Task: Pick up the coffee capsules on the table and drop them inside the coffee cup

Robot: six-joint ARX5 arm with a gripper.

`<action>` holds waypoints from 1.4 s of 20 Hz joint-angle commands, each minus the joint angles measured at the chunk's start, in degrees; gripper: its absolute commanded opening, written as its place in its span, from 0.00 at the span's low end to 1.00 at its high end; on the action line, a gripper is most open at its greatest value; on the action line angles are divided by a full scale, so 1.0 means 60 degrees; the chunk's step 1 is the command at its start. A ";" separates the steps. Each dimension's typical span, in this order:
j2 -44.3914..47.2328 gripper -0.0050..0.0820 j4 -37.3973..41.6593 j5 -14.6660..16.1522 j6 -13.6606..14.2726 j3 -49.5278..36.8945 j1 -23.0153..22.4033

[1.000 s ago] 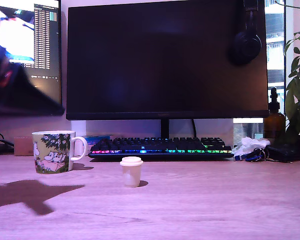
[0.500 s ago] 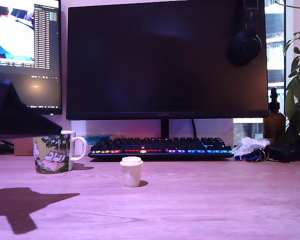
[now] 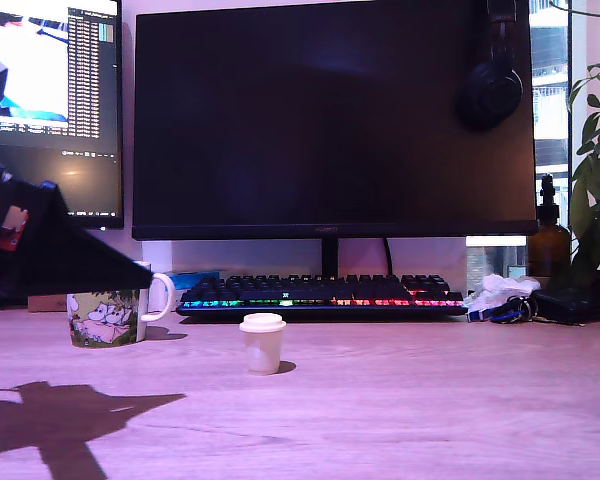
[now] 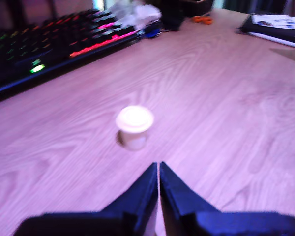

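Observation:
One cream-white coffee capsule (image 3: 263,343) stands rim-up on the wooden table, in front of the keyboard. In the wrist view this capsule (image 4: 134,127) sits a short way ahead of my gripper (image 4: 159,166), whose two dark fingers are pressed together with nothing between them. In the exterior view my gripper (image 3: 140,272) is a dark wedge coming in from the exterior view's left. It covers the top of the coffee cup (image 3: 105,318), a leafy-print mug with a white handle. What is inside the cup is hidden.
An RGB keyboard (image 3: 320,295) lies behind the capsule under a large dark monitor (image 3: 330,120) with headphones (image 3: 492,85) hung on it. At the exterior view's right are a brown bottle (image 3: 547,245), a plant (image 3: 595,170) and keys with crumpled tissue (image 3: 500,298).
My arm has come down and toward the exterior view's right, now covering the cup's upper half. Its shadow on the table has shifted. The capsule and the cup have not moved.

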 commanded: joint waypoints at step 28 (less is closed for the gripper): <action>0.2969 0.67 0.2244 -0.0073 0.0754 0.0044 -0.0007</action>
